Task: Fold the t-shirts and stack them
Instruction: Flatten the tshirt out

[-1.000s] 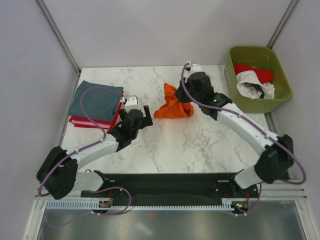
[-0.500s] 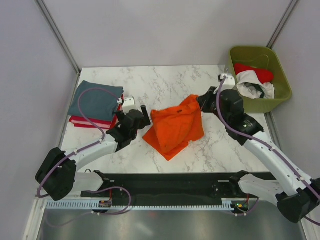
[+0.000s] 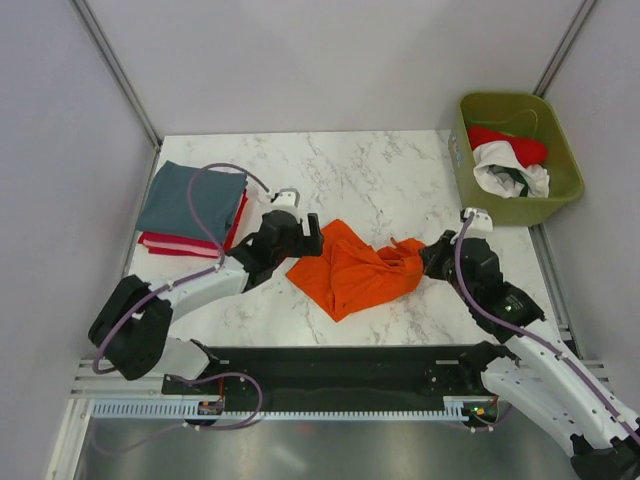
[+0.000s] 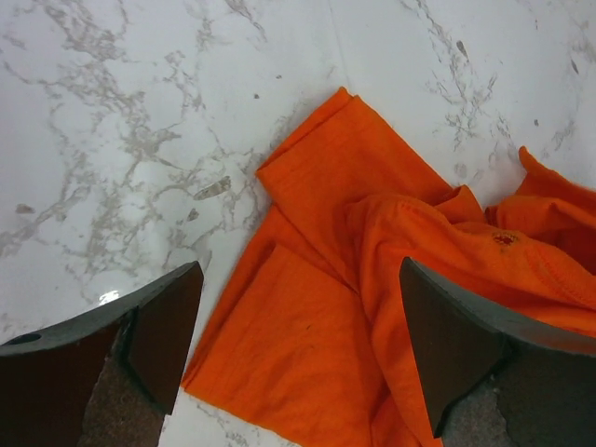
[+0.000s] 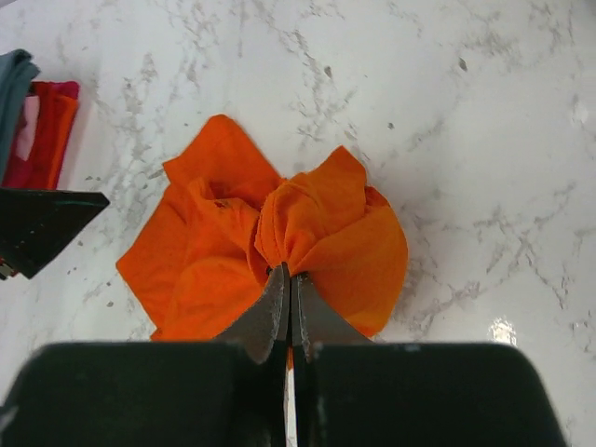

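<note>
Right wrist view: right gripper [image 5: 289, 272] clenched on a gathered bunch of the orange t-shirt [image 5: 317, 223], its arm reaching low over the marble table [image 5: 484, 140]. Left gripper [image 4: 300, 335], jaws spread, hovers above the shirt's opposite edge; the cloth lies crumpled mid-table.

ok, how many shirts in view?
5: orange tee mid-table; grey-blue tee atop red tee, left; another red and a white tee in the bin. More may hide in either pile.
</note>
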`<state>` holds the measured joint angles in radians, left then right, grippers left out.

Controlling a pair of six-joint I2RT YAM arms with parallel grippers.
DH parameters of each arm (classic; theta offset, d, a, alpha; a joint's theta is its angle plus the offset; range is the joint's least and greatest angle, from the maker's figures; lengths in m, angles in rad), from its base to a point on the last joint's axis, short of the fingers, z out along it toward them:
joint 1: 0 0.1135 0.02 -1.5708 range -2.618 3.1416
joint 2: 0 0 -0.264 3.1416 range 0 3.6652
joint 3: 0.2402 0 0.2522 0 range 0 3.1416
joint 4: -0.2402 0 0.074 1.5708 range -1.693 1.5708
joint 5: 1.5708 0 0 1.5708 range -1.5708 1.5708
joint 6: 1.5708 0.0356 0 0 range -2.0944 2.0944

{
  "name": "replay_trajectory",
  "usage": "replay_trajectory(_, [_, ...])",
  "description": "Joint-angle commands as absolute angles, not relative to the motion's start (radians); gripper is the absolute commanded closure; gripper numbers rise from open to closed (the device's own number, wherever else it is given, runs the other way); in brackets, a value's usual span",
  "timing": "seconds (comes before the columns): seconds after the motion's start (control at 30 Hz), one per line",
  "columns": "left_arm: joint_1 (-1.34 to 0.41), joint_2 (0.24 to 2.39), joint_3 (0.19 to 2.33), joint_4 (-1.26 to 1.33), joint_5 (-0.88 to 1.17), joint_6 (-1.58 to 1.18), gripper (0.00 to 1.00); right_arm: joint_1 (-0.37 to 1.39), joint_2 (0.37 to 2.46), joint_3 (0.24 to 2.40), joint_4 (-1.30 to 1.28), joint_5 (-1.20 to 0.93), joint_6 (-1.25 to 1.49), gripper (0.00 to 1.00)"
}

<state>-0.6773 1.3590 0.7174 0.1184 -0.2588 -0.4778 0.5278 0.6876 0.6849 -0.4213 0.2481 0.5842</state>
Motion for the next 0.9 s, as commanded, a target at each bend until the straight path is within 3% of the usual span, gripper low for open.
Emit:
replay_trajectory(0.0, [-0.676, 1.460, 0.830, 0.071, -0.172, -0.434, 0.07, 0.528, 0.614, 0.589, -0.472, 0.349, 0.704, 1.00])
replay_trajectory(0.23, [-0.673, 1.666, 1.061, -0.162, -0.245, -0.523, 0.09, 0.526, 0.277, 0.474, -0.514, 0.502, 0.788, 0.98])
replay_trajectory(0.33, [-0.669, 1.762, 1.171, -0.244, -0.282, -0.555, 0.15, 0.526, 0.215, 0.457, -0.517, 0.502, 0.787, 1.00])
replay_trajectory(0.67, [-0.663, 1.902, 1.293, -0.308, -0.250, -0.597, 0.22, 0.528, 0.261, 0.460, -0.526, 0.469, 0.778, 1.00])
replay_trajectory(0.87, [-0.663, 1.940, 1.328, -0.293, -0.195, -0.592, 0.32, 0.528, 0.298, 0.456, -0.525, 0.471, 0.778, 1.00])
